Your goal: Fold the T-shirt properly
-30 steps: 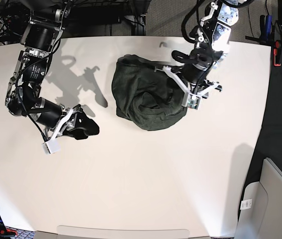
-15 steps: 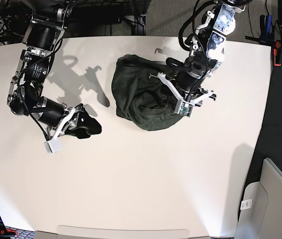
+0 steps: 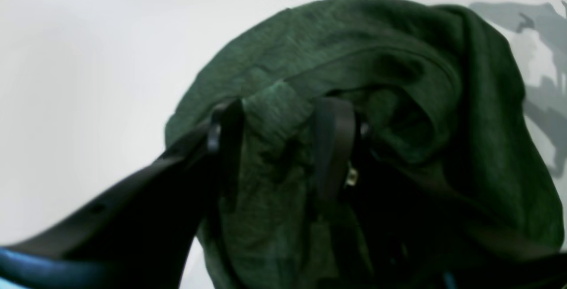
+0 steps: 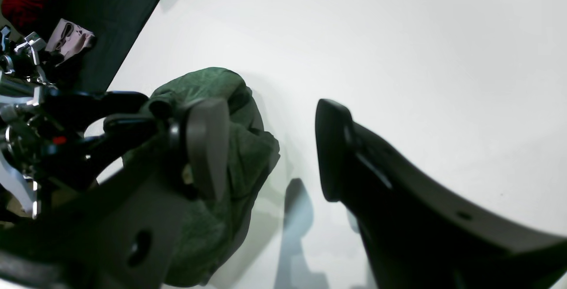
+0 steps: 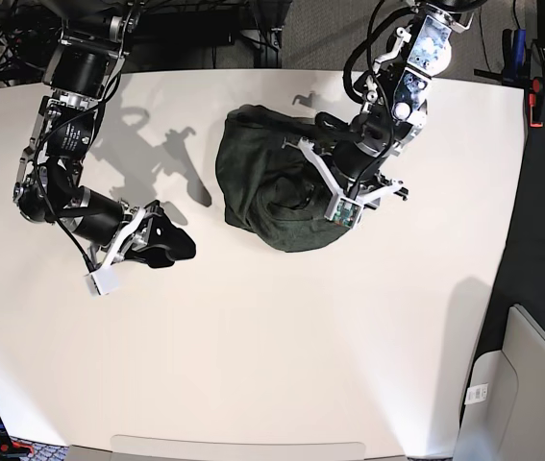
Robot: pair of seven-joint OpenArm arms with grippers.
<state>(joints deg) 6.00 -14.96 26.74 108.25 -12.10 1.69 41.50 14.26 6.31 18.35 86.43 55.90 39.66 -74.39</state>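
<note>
Currently the T-shirt [image 5: 277,192] lies bunched in a rounded heap on the table [image 5: 272,365], at about 12 o'clock from table centre; no long axis can be read from the heap. The left gripper [image 3: 283,142] sits on the heap's 3 o'clock side, a raised fold of cloth between its part-spread fingers [image 3: 334,147]; whether they pinch it yet cannot be told. The right gripper [image 5: 161,245] hangs well apart at 9 o'clock, fingers spread wide and empty. Judgement: the left arm is nearer and nothing blocks it.
</note>
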